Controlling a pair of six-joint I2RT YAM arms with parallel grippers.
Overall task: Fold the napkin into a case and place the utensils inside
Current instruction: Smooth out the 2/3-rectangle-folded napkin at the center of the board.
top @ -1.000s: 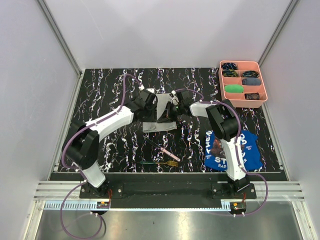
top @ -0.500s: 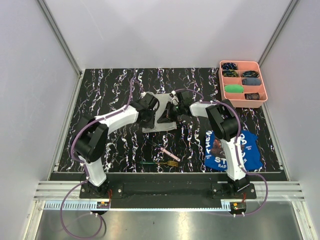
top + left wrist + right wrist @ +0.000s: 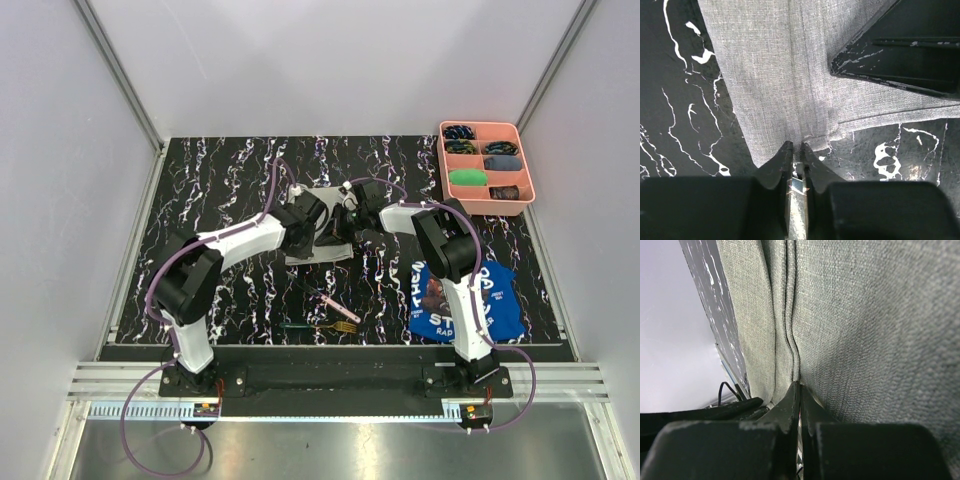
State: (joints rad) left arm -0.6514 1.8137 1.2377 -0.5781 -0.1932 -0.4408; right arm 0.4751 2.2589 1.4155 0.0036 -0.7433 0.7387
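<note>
The light grey napkin (image 3: 325, 252) lies partly folded at mid table, its far part raised between the two grippers. My left gripper (image 3: 312, 225) is at its near-left fold. In the left wrist view that gripper (image 3: 796, 146) has its jaws nearly together, pinching the napkin's (image 3: 780, 75) creased lower edge. My right gripper (image 3: 345, 215) is shut on the near-middle fold. In the right wrist view the layered cloth (image 3: 865, 315) runs straight into the right gripper's (image 3: 799, 385) closed tips. The pink-handled knife (image 3: 335, 305) and the green-handled fork (image 3: 320, 326) lie nearer the arms, untouched.
A pink compartment tray (image 3: 480, 124) with small items stands at the back right. A blue printed cloth (image 3: 455, 300) lies at the front right, under the right arm. White walls enclose the black marbled table (image 3: 220, 180).
My left gripper has moved slightly nearer, down onto the napkin's near fold, and its jaws have closed. The right gripper has stayed shut in place.
</note>
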